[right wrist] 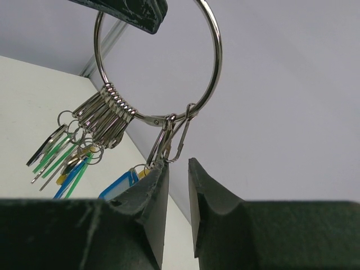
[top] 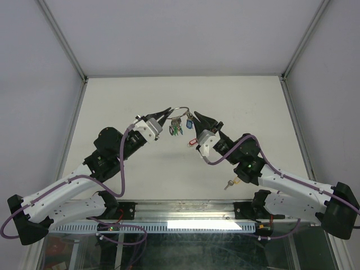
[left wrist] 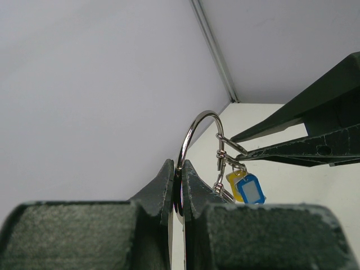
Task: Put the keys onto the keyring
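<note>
Above the middle of the white tabletop point(top: 253, 101), between the two arms, the keyring point(top: 179, 109) is held up in the air. The left pincer point(top: 166, 116) is pressed together on the ring's wire, which rises out of its fingertips point(left wrist: 166, 181) and arches over towards the right pincer point(top: 196, 117). A tight row of snap hooks point(right wrist: 109, 112) is threaded on the ring. The keys point(right wrist: 48, 152) dangle from them in a bunch, green and blue heads showing, with their long axes pointing down towards the tabletop. Two more hooks point(right wrist: 169, 138) sit on the ring apart from that row, with a blue tag point(left wrist: 251, 189) and a yellow tag point(left wrist: 232, 179) hanging below them. The right pincer's fingers point(right wrist: 149, 208) stand a narrow gap apart, with the lower end of one of these hooks at their tips. They do not grip it. In the right wrist view, one finger of the left pincer crosses the top of the ring. On the tabletop below the ring lies a small red piece point(top: 191, 142). Close beside the right arm point(top: 292, 183) lies what looks like a lone key point(top: 229, 184), too small to make out further. Pale walls point(top: 34, 84) close in the tabletop on three sides.
</note>
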Controlling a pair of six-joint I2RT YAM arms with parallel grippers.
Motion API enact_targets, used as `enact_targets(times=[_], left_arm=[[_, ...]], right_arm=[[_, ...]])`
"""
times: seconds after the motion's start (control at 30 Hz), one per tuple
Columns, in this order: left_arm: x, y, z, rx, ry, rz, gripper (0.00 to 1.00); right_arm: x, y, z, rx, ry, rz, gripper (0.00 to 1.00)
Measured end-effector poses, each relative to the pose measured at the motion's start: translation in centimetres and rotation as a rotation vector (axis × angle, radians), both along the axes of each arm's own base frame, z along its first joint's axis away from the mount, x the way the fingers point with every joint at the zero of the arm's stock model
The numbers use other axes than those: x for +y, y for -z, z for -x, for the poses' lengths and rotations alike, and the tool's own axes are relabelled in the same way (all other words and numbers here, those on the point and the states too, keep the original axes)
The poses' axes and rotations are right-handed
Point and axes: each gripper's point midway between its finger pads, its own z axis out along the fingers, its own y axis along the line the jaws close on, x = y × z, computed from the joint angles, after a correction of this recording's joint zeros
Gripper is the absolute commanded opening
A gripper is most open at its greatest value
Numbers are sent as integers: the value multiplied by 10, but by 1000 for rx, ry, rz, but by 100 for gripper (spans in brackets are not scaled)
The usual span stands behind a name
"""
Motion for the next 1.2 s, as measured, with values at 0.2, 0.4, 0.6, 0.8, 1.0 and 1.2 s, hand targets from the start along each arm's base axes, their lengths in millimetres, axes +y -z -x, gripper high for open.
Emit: enact_targets(times=[0.2, 0.4, 0.6, 0.8, 1.0, 1.2], left_arm=[[0, 0, 0, 0, 1, 0, 0], [-2, 0, 1, -3, 10, -2, 0], [-3, 0, 2, -3, 17, -4, 0], [-4, 2, 0, 1, 17, -10, 0], [-5, 3, 0, 3, 17, -12, 0], [-5, 3, 0, 3, 18, -11, 0]], right_arm=[[0, -1, 0, -2, 0, -3, 23], [0, -2, 0, -2, 0, -11, 23], [3, -2, -2, -1, -2, -22, 24], [5, -2, -3, -1, -4, -30, 25], [6, -3, -4, -3, -4, -38, 20], [6, -4, -4, 1, -9, -48, 15]])
